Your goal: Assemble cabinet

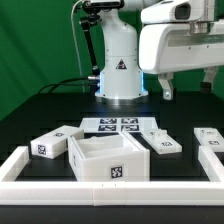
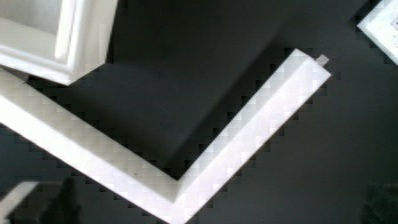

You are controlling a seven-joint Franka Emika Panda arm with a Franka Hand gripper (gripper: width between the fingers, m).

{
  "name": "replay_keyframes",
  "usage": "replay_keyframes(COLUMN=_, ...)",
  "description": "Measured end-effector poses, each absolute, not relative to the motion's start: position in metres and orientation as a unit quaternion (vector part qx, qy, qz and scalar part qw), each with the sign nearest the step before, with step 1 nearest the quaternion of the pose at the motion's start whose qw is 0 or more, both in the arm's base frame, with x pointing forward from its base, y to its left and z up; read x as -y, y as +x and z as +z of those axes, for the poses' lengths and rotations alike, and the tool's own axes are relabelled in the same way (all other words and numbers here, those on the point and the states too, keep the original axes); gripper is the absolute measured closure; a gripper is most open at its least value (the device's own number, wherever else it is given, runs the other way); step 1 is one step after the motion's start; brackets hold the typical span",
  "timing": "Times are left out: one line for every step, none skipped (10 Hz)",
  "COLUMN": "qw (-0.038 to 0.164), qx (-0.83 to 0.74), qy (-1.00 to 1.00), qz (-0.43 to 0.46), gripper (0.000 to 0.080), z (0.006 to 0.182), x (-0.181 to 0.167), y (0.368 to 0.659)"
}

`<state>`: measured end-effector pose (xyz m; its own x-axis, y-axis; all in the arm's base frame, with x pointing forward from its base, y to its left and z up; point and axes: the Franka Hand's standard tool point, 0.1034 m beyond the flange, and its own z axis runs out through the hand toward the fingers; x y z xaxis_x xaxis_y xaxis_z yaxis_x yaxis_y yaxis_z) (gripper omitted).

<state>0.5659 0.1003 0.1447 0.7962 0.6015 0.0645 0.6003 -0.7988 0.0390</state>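
The cabinet's open box body stands near the front, a tag on its front face. A tagged block lies to its left in the exterior view. A tagged piece and another lie to its right. My gripper hangs high above the table's right side, open and empty. In the wrist view my gripper shows only as dim fingers at the edge. Below it lies a corner of the white border rail and the edge of a white cabinet piece.
The marker board lies flat in front of the robot's white base. The white border rail runs along the front and up both sides of the black table. A green backdrop stands behind.
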Motion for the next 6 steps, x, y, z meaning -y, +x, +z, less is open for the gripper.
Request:
replay_keyframes(qw=0.008, qx=-0.317, qy=0.948, qz=0.037, gripper=0.0001, z=0.1447, x=-0.1003, y=0.5658)
replay_keyframes(qw=0.008, qx=-0.317, qy=0.948, qz=0.037, gripper=0.0001, z=0.1447, x=-0.1004, y=0.5658)
replay_keyframes(qw=0.008, qx=-0.317, qy=0.948, qz=0.037, gripper=0.0001, z=0.1447, x=-0.1005, y=0.5658)
replay_keyframes(qw=0.008, qx=-0.317, qy=0.948, qz=0.037, gripper=0.0001, z=0.1443, x=-0.1005, y=0.5657)
replay_keyframes(qw=0.008, qx=-0.317, qy=0.948, qz=0.036, gripper=0.0001, z=0.1442, x=-0.1005, y=0.5656)
replay_keyframes(qw=0.008, qx=-0.321, qy=0.946, qz=0.036, gripper=0.0001, z=0.1433, x=-0.0994, y=0.5649)
